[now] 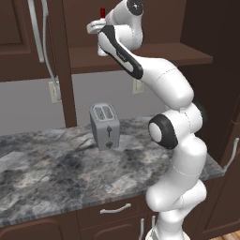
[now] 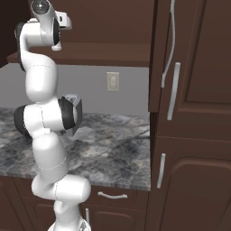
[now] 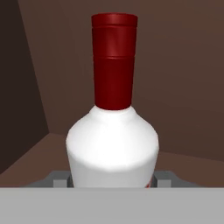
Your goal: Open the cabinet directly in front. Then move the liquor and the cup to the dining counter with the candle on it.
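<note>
Your arm reaches up from the marbled counter with the toaster [image 1: 105, 126] into the open cabinet [image 1: 154, 54], whose doors are swung aside. The liquor [image 3: 112, 131] stands upright on the cabinet shelf, its long axis vertical, red cap at the top. Through the hand camera the bottle sits dead ahead and very close, with its white shoulder rising between the two finger tips [image 3: 57, 178], one showing at each side of its body. From the left base view, you see the red cap poking up just above the gripper [image 1: 99, 36] at the shelf's left end. The jaws stand partway in, bracketing the bottle; whether the pads already press on the glass you cannot tell from these views. The grasp line looks centred, so closing straight in should meet the bottle squarely.
</note>
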